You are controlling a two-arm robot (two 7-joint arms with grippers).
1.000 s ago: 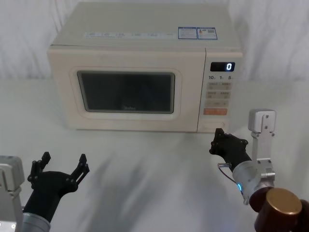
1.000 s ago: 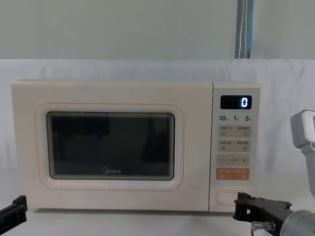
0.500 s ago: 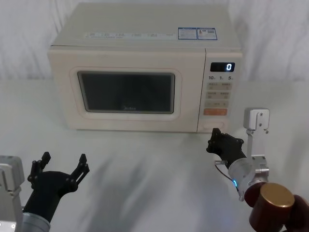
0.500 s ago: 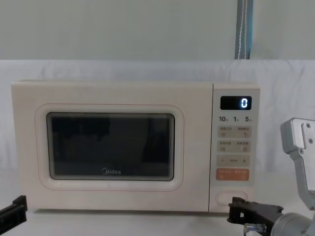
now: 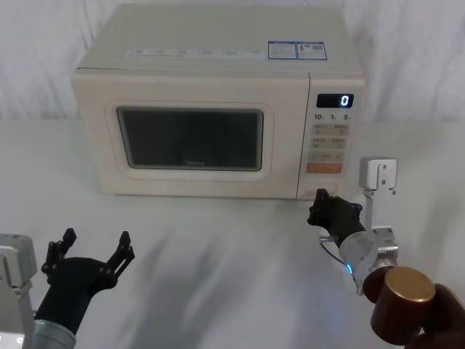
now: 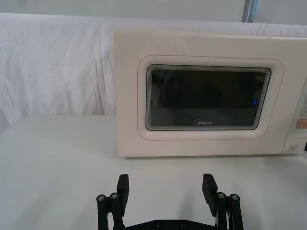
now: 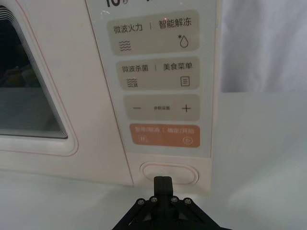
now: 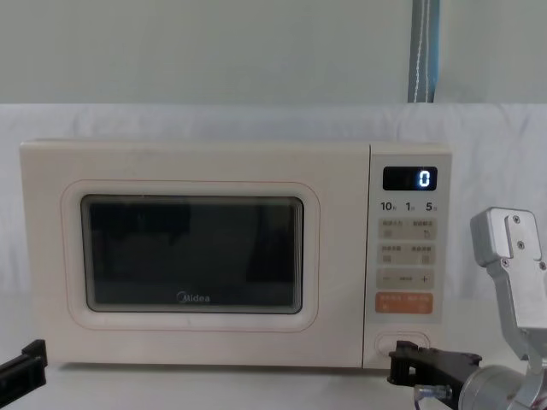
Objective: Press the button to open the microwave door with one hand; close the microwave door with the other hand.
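End effector [image 7: 163, 180] before button [image 7: 169, 173]

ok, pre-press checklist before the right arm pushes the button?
1. right gripper shut, fingers together as one tip: ok.
2. Tip lined up with the button, under the orange key: ok.
3. Tip touching the button: cannot tell.
4. microwave door closed flush: ok.
5. left gripper open, low in front of the door's left side, in its swing path: cannot tell.
6. Display shows 0, idle: ok.
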